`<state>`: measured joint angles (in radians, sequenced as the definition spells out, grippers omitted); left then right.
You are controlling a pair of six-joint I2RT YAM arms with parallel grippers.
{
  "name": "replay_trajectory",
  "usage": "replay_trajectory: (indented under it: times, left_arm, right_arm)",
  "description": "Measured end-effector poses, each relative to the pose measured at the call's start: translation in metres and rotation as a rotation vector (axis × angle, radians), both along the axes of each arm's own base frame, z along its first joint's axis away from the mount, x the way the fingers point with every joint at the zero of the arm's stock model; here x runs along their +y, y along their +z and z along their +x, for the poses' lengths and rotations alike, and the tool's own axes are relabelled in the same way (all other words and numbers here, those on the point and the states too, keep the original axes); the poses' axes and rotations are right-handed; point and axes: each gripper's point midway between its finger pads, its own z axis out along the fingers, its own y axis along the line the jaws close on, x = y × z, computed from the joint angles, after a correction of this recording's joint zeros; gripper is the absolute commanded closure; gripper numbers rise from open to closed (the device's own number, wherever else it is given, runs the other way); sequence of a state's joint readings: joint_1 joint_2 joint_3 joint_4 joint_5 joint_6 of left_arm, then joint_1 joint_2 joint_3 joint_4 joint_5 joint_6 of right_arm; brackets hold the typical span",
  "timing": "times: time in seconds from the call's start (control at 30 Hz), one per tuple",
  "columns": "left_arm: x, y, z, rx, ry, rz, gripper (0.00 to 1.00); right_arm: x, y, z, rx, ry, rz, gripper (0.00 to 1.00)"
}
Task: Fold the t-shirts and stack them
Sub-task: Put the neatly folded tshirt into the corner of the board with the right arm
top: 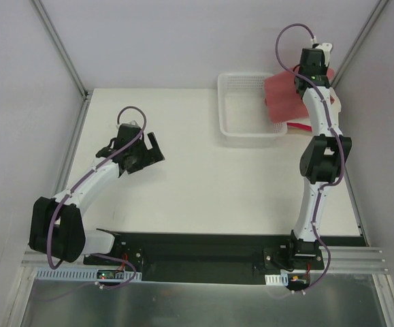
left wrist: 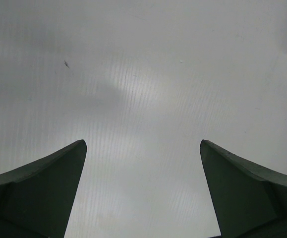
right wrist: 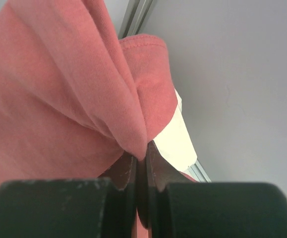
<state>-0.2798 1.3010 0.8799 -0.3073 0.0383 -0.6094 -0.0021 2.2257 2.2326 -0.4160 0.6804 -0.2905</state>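
the dusty salmon-red t-shirt (top: 282, 99) hangs in soft, bunched folds over the right end of the white lattice basket (top: 228, 112). a pinch of its knit cloth and stitched hem is clamped between the closed fingers of the right gripper (right wrist: 142, 158). a bright pink-red strip (top: 299, 127) shows beneath it. the left gripper (left wrist: 143, 188) hovers spread wide, holding nothing, over the smooth pale table (top: 197, 184).

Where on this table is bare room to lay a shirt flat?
The table is bare between the left gripper, the basket and the right arm. The far right corner is crowded: basket, salmon-red shirt, pink-red shirt.
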Motion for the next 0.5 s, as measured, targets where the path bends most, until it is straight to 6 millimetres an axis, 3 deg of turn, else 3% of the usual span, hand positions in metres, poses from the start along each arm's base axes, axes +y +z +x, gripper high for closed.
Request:
replay_trajectory:
  times: [0.23,0.5]
  left_arm:
    - [0.003,-0.007,0.003,0.027,0.015,0.026,0.01]
    - [0.002,-0.008,0.009,0.036,0.016,0.030,0.01]
  right_arm:
    - [-0.010,0.005,0.005,-0.044,-0.005,0.031,0.99]
    - [-0.044,-0.015,0.004,-0.046,-0.073,0.072,0.99]
